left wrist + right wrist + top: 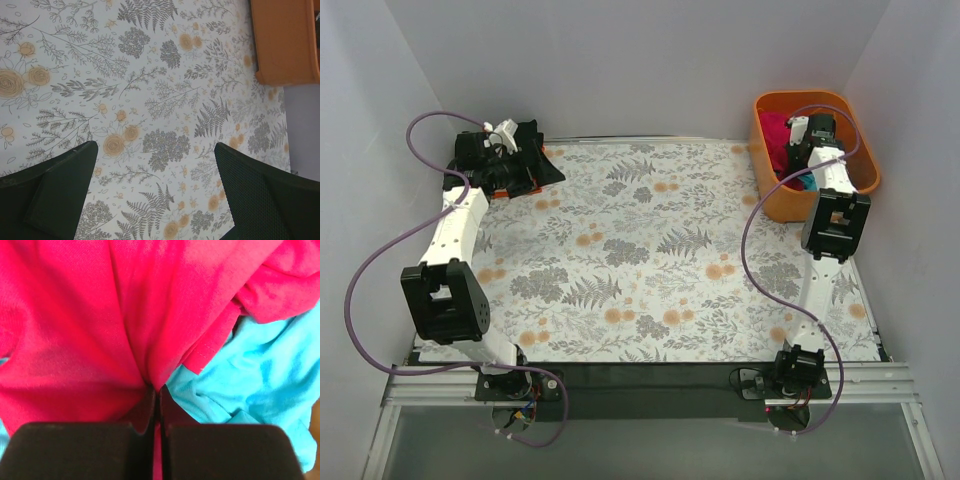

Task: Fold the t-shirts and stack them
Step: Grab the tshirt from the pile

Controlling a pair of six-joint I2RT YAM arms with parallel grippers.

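We saw right claw (156,390) down in orange basket (868,165) at far-right corner of surface (650,270). Its jaws were pinched nearly shut on fold of pink t-shirt (90,315). Teal t-shirt (260,390) lay crumpled just beside pink one, touching it, partly under its hem; both sat inside basket. We saw left claw (155,147) spread wide, holding nothing, above far-left corner, only flower-patterned surface showing between its fingers (60,190).

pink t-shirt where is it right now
The pink t-shirt lies in the orange basket at the top view's far right, over the teal t-shirt; the right gripper is shut on a fold of it.
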